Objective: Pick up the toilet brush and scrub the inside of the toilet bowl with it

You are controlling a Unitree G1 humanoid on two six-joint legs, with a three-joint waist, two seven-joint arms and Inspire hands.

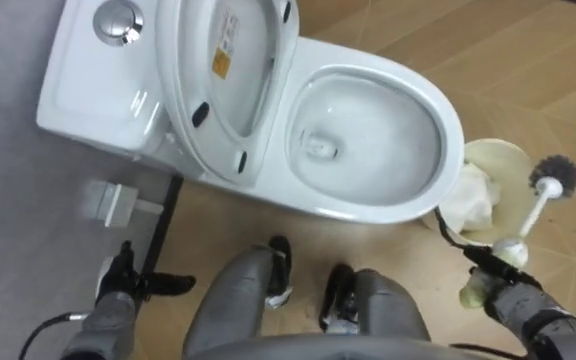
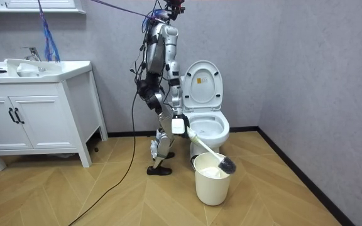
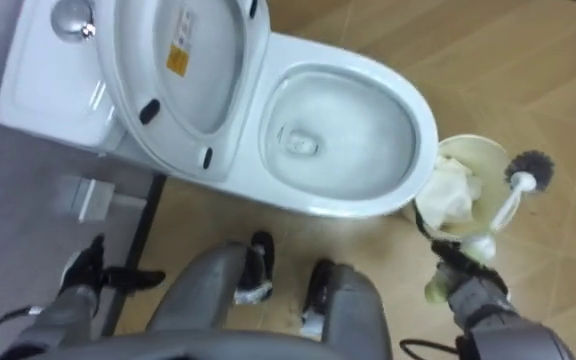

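While the robot stands beside the white ceramic toilet (image 1: 368, 208), its right hand (image 1: 480, 290) grips the white-handled, dark-bristled brush (image 1: 536, 205), whose bristles sit by the cream plastic bucket's (image 1: 503, 152) rim; the left hand (image 1: 118, 290) hangs with fingers loosely spread.

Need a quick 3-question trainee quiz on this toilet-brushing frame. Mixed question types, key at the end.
1. True or false: the toilet lid is shut over the bowl.
2. Which side holds the brush? A) the robot's left B) the robot's right C) neither, it lies on the floor
3. Fill in: the brush's bristle end is by the rim of the ___, not inside the bowl.

Key
1. False: the lid stands raised.
2. B: the right hand grips the handle.
3. bucket
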